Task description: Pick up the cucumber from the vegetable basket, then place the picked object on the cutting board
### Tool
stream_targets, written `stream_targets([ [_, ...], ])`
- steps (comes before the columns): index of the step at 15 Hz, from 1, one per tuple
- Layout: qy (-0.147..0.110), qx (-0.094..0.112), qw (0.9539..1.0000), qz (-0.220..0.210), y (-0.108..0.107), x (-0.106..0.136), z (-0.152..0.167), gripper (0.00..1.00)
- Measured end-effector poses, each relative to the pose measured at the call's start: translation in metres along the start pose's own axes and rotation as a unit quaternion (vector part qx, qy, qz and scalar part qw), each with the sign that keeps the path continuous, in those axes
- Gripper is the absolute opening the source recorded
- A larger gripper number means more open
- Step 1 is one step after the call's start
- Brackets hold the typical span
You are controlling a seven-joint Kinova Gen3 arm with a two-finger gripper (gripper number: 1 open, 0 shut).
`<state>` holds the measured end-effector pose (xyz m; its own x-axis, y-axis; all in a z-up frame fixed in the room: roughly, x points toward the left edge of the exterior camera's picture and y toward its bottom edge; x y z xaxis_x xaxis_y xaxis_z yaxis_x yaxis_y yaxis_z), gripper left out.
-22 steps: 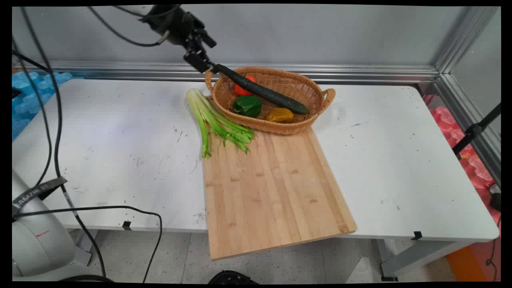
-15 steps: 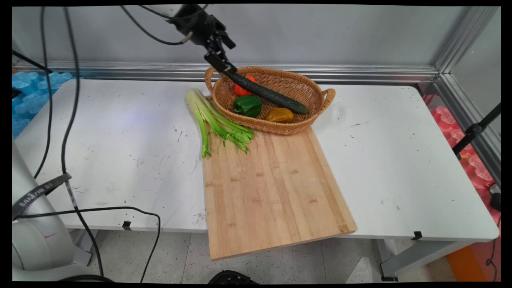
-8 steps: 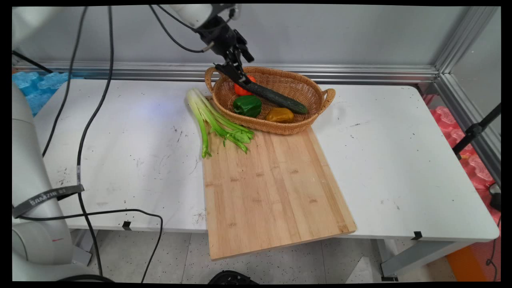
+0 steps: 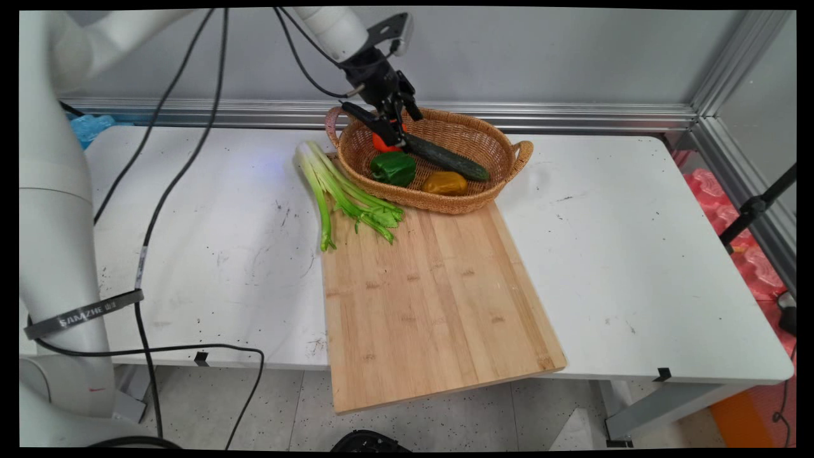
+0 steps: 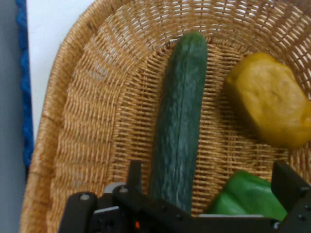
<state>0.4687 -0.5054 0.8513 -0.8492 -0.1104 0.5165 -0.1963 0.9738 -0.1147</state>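
A dark green cucumber (image 4: 446,159) (image 5: 179,121) lies slantwise in a woven basket (image 4: 459,205) (image 5: 82,102) at the table's back. My gripper (image 4: 388,123) (image 5: 210,171) hangs open over the basket's left part, straddling the cucumber's upper-left end. In the hand view the cucumber runs between the fingers, closer to the left finger (image 5: 134,174), with a small gap to it. A red pepper (image 4: 381,144) shows just under the gripper. A green pepper (image 4: 393,167) (image 5: 249,195) and a yellow pepper (image 4: 445,183) (image 5: 268,101) also lie in the basket.
A celery bunch (image 4: 337,191) lies left of the basket, its leafy end on a wooden cutting board (image 4: 432,299) that overhangs the table's near edge. Black cables hang at the left. A metal rail runs along the wall behind the basket.
The gripper has travelled right and down, from outside the basket's left handle to over the cucumber's upper-left end. The cucumber and the other vegetables have stayed put.
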Motion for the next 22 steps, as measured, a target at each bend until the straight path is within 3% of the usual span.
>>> stream_targets([
  [8, -0.006, -0.032, 0.9990, 0.032, -0.027, 0.007, 0.045, 1.00],
  [9, -0.006, -0.035, 0.9987, 0.036, -0.029, 0.009, 0.049, 0.00],
  [16, -0.008, -0.048, 0.9974, 0.054, -0.039, 0.011, 0.056, 0.00],
  [22, -0.010, -0.041, 0.9962, 0.076, -0.042, 0.022, 0.034, 0.00],
])
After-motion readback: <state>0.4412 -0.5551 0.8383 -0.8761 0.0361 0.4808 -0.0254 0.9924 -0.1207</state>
